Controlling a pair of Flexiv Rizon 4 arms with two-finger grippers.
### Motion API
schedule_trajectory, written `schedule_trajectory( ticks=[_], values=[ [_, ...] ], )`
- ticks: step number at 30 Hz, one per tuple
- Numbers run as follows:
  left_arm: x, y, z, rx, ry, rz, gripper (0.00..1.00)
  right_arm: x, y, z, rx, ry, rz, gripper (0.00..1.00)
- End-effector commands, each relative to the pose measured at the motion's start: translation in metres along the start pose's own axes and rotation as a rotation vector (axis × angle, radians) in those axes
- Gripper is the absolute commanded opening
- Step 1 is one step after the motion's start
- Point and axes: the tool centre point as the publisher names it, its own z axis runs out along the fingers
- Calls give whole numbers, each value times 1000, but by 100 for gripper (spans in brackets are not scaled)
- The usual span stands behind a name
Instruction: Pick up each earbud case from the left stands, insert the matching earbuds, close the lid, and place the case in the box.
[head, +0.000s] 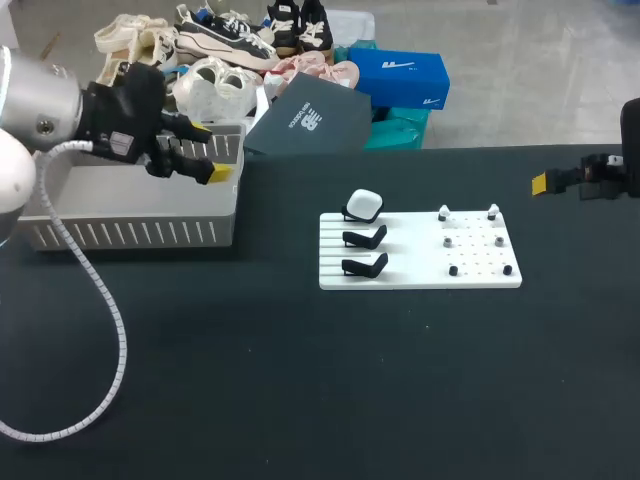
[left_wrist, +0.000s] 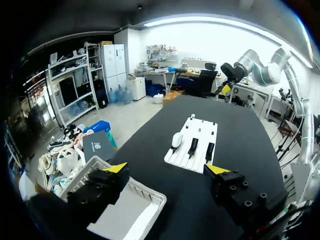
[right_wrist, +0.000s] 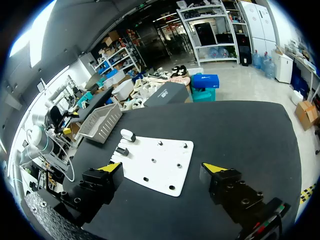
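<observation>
Earbud case (head: 364, 205), white and rounded, sat on the rearmost of three black stands (head: 365, 238), the other two standing bare in front of it. All of this lay on a black table (head: 300, 400). At the table's left rear stood the grey slatted box (head: 130, 235). The left arm (head: 40, 110) came in above the box from the left. A white board (head: 420, 278) lay flat near the table's middle, well apart from the box, with the stands along its left side and small pegs on its right half. The left gripper (left_wrist: 166, 168) hung over the box's right end, one finger above the box and the other past its rim; its fingers were spread wide and held nothing. The right gripper (right_wrist: 162, 167) hung at the table's right edge, well apart from the board, likewise spread wide and empty. Two tiny white earbuds (head: 444, 213) sat on the board's rear pegs.
</observation>
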Motion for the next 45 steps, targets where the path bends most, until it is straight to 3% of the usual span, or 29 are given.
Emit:
schedule_trajectory(
  ticks=[1,11,16,21,26,30,32,33,35,40,45],
  values=[
    [-8,18,33,185,19,49,100,0,-1,1,-4,-1,-2,100],
    [-11,31,84,261,60,146,100,0,-1,1,-4,-1,-2,100],
    [-10,28,105,318,69,192,100,0,-1,1,-4,-1,-2,100],
    [-10,26,123,398,65,180,100,0,-1,1,-4,-1,-2,100],
    [-6,20,142,424,66,187,99,0,-1,1,-4,-1,-2,100],
    [-3,15,152,449,62,180,91,0,-1,1,-4,-1,-2,100],
    [-1,12,156,453,61,179,65,0,-1,1,-4,-1,-2,100],
    [0,10,158,453,60,179,66,0,-1,1,-4,-1,-2,100],
    [3,8,161,455,58,176,81,0,-1,1,-4,-1,-2,100],
    [8,7,173,453,51,159,88,0,-1,1,-4,-1,-2,100],
    [10,6,188,435,36,152,87,0,-1,1,-4,-1,-2,100]
  ],
)
